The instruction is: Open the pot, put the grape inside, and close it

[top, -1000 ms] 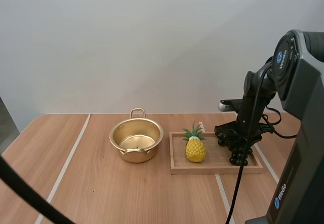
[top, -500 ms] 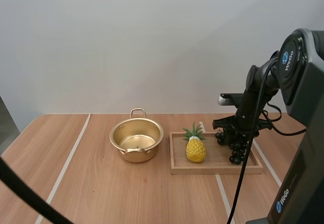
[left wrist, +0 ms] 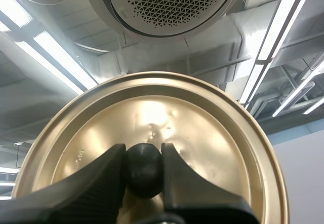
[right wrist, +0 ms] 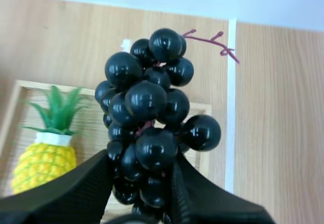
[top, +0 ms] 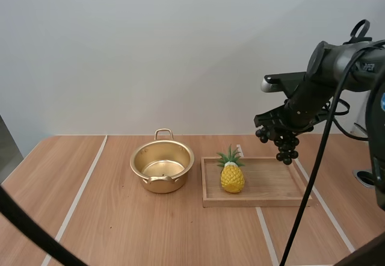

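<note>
Soft, even light over my table [top: 108, 218], bright enough all round. Only faint shadows hug the pot [top: 161, 183] and pineapple [top: 232, 180]. A hot glare sits on the lid [left wrist: 202, 127] just above its knob. White glints ride every one of my grapes [right wrist: 146, 100].

The high view is looking forward and down over the table [top: 120, 230] from behind and above, well back. The right wrist view is pointing steeply down, close on the grapes [right wrist: 147, 102], and is sharing the wooden tray [top: 258, 201] and pineapple [top: 232, 179] with the high view. The left wrist view is facing upward, close against the lid [left wrist: 212, 127].
</note>
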